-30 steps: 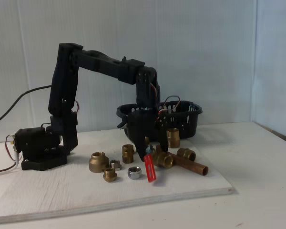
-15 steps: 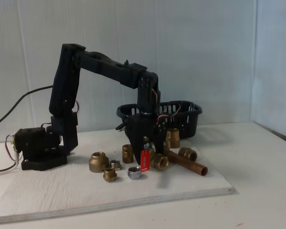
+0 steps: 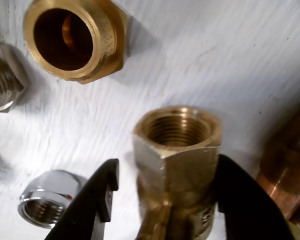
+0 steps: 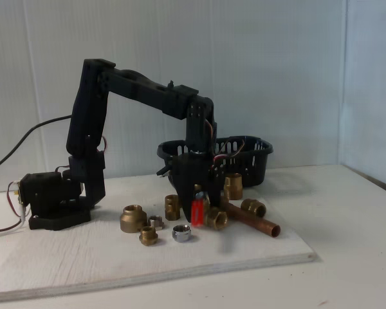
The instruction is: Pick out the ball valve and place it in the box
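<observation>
Two black fingers of the gripper (image 3: 162, 197) close on the brass body of the ball valve (image 3: 176, 165) in the wrist view, the right one pressed against it, the left just beside it. In the fixed view the valve's red lever (image 4: 196, 213) hangs low over the white board (image 4: 244, 251), amid scattered fittings. A copper pipe (image 4: 252, 221) lies just to its right. The black box (image 4: 244, 158) stands behind the arm, its rim partly hidden by it.
</observation>
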